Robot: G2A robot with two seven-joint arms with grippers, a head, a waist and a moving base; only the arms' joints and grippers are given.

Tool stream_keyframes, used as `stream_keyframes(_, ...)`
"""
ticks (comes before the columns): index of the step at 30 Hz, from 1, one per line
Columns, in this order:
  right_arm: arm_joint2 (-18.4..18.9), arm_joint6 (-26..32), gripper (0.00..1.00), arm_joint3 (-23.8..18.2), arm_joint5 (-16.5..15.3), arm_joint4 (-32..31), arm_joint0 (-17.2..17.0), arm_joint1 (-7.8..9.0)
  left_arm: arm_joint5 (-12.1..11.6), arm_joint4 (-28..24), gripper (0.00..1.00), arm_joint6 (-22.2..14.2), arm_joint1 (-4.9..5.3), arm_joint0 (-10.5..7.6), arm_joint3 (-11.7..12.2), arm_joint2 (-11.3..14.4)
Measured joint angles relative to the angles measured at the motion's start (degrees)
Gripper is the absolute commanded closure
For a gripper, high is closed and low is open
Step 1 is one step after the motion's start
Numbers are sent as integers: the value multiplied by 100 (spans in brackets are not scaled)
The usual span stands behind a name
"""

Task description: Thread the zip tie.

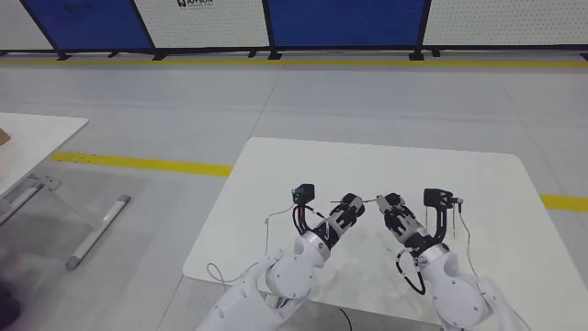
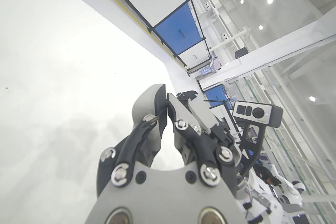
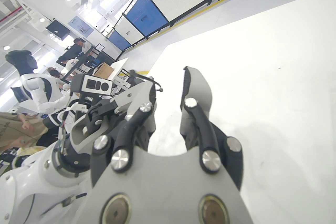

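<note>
- Here, the left gripper [image 1: 354, 205] [image 2: 166, 97] hangs over the near part of the white table [image 1: 459, 170]. Its fingers [image 2: 153, 104] are pressed together on the zip tie [image 2: 160, 113], a thin dark strip that crosses the pads at a slant.
- From above, a thin stretch of the zip tie shows between that gripper and the right gripper [image 1: 389, 203] [image 3: 170, 80], which sits just beside it, the two tips turned toward each other.
- The right gripper is partly open and holds nothing. In its own wrist view the strip's free end curves close to one of its fingers; whether it touches cannot be told.
- In the left wrist view, the right gripper's dark tip crowds in just behind the left one's far finger.
- A row of blue and white panels [image 1: 344, 5] closes off the floor beyond the table. The white ones are perforated, and each panel carries a small logo with a printed word.
- A yellow line [image 1: 138, 163] runs across the grey floor and passes behind the table.
- A second table [image 1: 37, 133], also white, stands well apart on the robot's left.
- Another white humanoid robot [image 3: 31, 83] with a dark head stands in the hall behind.
</note>
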Motion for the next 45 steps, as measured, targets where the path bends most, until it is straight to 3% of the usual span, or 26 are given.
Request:
stream_keyframes(16, -6, 162, 100, 15, -154, -111, 46, 2, -131, 107, 100, -37, -21, 37, -56, 39)
stream_keyframes(22, 3, 346, 100, 26, -299, 111, 64, 2, -139, 146, 100, -58, -24, 46, -75, 33)
stream_keyframes(23, 15, 355, 100, 23, -308, 131, 63, 3, -138, 151, 92, -56, -25, 47, -74, 29)
stream_keyframes(25, 34, 336, 100, 12, -304, 138, 54, 4, -121, 201, 51, -19, -26, 48, -64, 20)
stream_keyframes(26, 38, 322, 100, 8, -295, 136, 49, 4, -121, 226, 14, 0, -27, 51, -60, 21)
stream_keyframes(27, 41, 306, 100, 5, -283, 124, 45, 4, -128, 242, 0, 12, -27, 56, -56, 22)
stream_keyframes(34, -13, 184, 100, 25, -182, -18, 50, -8, -262, 240, 0, 31, -21, 123, -77, -37)
stream_keyframes(35, -20, 165, 100, 30, -164, -29, 52, -11, -283, 228, 6, 38, -20, 141, -94, -54)
stream_keyframes(36, -24, 150, 100, 35, -151, -34, 53, -13, -296, 220, 40, 42, -18, 155, -106, -67)
stream_keyframes(37, -26, 135, 100, 41, -137, -35, 55, -15, -305, 214, 52, 47, -17, 168, -117, -80)
stream_keyframes(39, -24, 104, 100, 59, -111, -25, 60, -20, -320, 199, 60, 54, -13, 192, -135, -112)
stream_keyframes(44, -5, 44, 100, 79, -98, 7, 55, -27, -333, 152, 95, 80, -11, 221, -134, -180)
stream_keyframes(45, -1, 34, 100, 78, -100, 13, 49, -27, -334, 147, 97, 81, -12, 222, -130, -188)
